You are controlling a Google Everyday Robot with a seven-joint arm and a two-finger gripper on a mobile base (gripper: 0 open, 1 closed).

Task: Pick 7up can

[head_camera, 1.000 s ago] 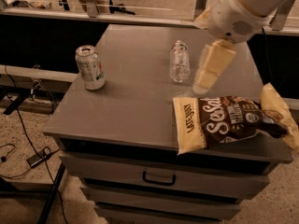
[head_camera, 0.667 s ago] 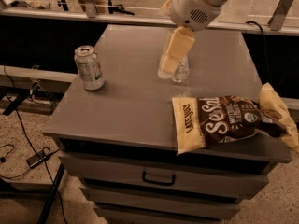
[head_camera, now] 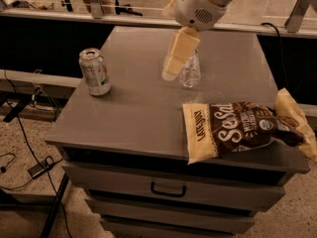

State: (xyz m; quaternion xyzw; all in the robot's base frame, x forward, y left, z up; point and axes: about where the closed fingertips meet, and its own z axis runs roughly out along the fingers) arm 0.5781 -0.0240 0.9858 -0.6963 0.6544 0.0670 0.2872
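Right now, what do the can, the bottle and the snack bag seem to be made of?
The 7up can looks aluminium: dull silver top with pull tab, printed pale label. The bottle looks clear plastic: see-through, with glints. The snack bag is probably glossy plastic film: crinkled, printed. The gripper hangs beside the bottle, away from the can.

Cabinet point(head_camera: 138, 115): can point(head_camera: 94, 71), bottle point(head_camera: 191, 71) (end effector point(head_camera: 171, 73) above)
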